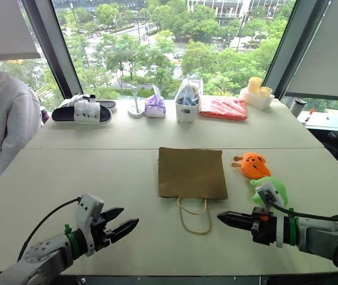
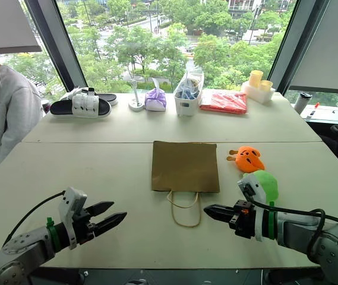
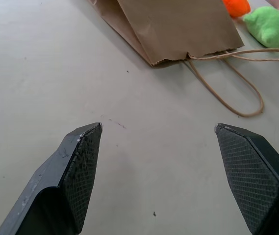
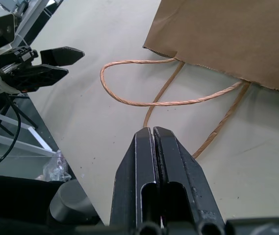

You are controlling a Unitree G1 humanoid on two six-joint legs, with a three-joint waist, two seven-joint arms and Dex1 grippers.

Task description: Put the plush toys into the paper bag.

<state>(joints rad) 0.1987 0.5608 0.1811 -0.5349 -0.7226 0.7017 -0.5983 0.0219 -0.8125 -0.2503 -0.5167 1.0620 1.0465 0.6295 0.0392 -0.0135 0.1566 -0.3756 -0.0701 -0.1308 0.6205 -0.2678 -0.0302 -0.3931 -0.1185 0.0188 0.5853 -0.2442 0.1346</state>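
Still at the very start: nothing in the bag point(image 1: 192, 172), nothing held. Lies flat on the table point(image 1: 97, 172), near the middle, mouth toward the robot, cord handles point(image 1: 195, 215) spread on the table in front of the mouth. Mouth looks pressed closed, so no way in for a toy as things are.

Orange toy point(image 1: 252, 165) just right of the bag, near its right edge but apart from it. Green toy point(image 1: 271, 191) just beside the orange one, closer to the robot, partly hidden behind the right arm.

Left gripper point(image 1: 121, 226) above the table, left of the handles, fingers wide apart, empty. Right gripper point(image 1: 231, 218) just right of the handles, fingers pressed together, tips pointing toward the cords, gripping nothing.

Probably the first step now: opening the bag. Calls for taking a handle or the top edge of the mouth and lifting it, likely with the left, already open. Then spreading the right fingers and turning back to the green toy, the closer one. Risk: thin paper sliding on the smooth table instead of opening.
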